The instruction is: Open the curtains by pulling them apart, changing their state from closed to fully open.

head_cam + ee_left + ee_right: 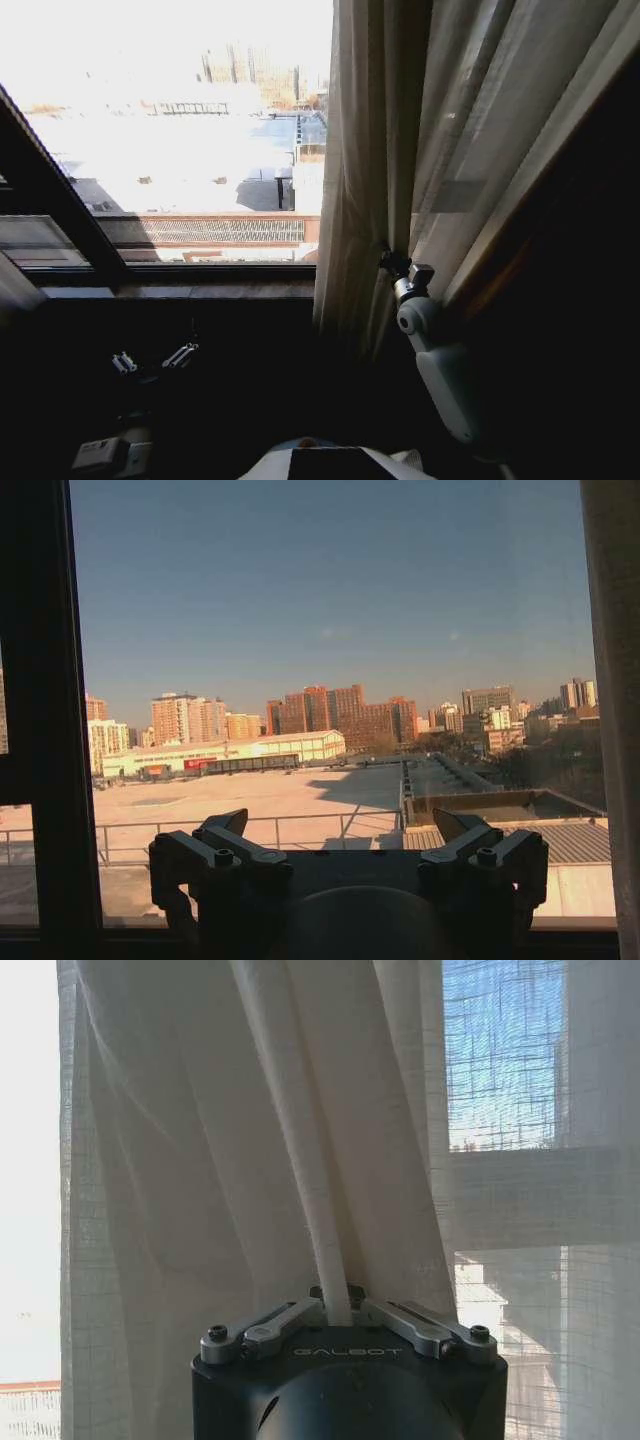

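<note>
The right end effector [337, 1312] is clamped tight on a pleat of the curtains [400, 150] — the sheer cream fabric hangs bunched toward the right of the window [180, 130], leaving the glass bare on the left. The left end effector [345, 830] sits low near the sill, fingers spread wide, holding nothing.

The curtains [250, 1140] are seen as sheer, matt, loosely woven cloth, a fold of which is pinched by the right gripper [338, 1312], made of brushed metal links on a smooth, dark plastic housing.
</note>
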Controlling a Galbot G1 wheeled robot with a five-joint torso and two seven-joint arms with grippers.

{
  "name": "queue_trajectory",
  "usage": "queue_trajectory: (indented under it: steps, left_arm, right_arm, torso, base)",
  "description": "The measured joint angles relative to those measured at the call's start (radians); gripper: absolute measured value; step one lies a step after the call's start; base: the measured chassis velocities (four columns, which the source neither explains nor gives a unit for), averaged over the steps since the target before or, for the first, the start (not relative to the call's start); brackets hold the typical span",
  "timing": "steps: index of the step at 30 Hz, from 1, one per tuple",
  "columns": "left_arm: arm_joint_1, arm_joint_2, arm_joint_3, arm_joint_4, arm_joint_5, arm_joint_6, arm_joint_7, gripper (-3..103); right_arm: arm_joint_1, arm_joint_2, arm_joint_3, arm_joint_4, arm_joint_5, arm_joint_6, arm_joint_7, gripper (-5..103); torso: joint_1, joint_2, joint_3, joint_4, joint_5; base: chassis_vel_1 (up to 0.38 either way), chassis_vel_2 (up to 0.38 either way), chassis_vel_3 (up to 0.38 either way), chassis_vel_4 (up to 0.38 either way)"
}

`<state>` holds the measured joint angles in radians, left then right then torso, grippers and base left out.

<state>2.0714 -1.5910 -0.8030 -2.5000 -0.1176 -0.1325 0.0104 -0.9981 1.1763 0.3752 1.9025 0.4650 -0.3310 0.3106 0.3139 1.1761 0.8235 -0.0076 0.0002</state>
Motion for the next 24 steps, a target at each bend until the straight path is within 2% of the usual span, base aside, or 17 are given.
queue_trajectory:
  steps: [6, 11, 16, 24]
  left_arm:
    - [0.002, 0.0, -0.001, 0.0, 0.0, -0.004, 0.0, 100]
    - [0.003, 0.0, -0.001, 0.0, 0.0, -0.006, 0.0, 100]
    - [0.004, 0.0, 0.003, 0.0, 0.002, -0.007, 0.001, 100]
    - [0.005, 0.0, 0.003, 0.0, 0.003, -0.008, 0.001, 100]
  right_arm:
    - [0.001, -0.001, -0.005, 0.003, -0.001, 0.004, 0.0, 0]
    - [0.001, -0.002, -0.007, 0.002, -0.001, 0.008, 0.002, 0]
    - [0.0, -0.004, -0.006, -0.001, -0.002, 0.01, 0.004, 0]
    - [0.0, -0.005, -0.008, -0.003, -0.002, 0.01, 0.009, 0]
  torso:
    - [0.0, 0.0, 0.0, -0.0001, 0.0001]
    - [0.0, 0.0, 0.0, 0.0, 0.0005]
    - [0.0, 0.0, 0.0, -0.0003, 0.0005]
    - [0.0, 0.0, 0.0, 0.0001, -0.0009]
  base:
    - [-0.327, -0.412, 0.298, 0.415]
    - [-0.285, -0.272, 0.263, 0.293]
    - [-0.122, -0.132, 0.129, 0.116]
    - [0.025, 0.018, -0.028, -0.032]
